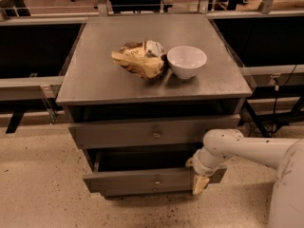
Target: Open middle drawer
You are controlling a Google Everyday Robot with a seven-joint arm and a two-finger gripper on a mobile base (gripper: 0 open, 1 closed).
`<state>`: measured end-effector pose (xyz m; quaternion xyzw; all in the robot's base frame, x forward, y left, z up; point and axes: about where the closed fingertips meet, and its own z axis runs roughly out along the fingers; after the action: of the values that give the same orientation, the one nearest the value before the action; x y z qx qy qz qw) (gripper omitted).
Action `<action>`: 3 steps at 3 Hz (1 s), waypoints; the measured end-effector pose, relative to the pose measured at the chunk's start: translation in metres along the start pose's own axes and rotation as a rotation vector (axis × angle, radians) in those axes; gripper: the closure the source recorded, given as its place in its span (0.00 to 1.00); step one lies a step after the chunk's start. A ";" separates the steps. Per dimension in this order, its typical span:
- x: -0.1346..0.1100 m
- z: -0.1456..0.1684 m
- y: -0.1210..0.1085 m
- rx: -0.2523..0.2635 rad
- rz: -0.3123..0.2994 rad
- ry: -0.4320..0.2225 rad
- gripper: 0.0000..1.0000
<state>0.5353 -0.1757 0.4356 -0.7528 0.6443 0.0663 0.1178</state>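
Camera view: I see the middle drawer [128,180] standing out toward the camera under the counter [95,80]. Its long front runs left to right, with the knob [157,180] facing forward. The gripper [198,177] is at the front's right end; whether it grips, I cannot tell.

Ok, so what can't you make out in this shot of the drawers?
Camera view:
Middle drawer inside: dark, shaded by the top drawer.
Bottom drawer: nearly all behind the middle drawer's front.
Gripper at that front's right end: its hold hidden by the wrist.
Robot body: cut off by right edge.
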 end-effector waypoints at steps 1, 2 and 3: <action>0.000 0.004 0.002 -0.010 -0.003 0.000 0.00; -0.001 0.008 0.004 -0.022 -0.011 -0.001 0.00; -0.002 0.015 0.005 -0.042 -0.028 -0.010 0.00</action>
<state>0.5309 -0.1700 0.4213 -0.7637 0.6314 0.0822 0.1062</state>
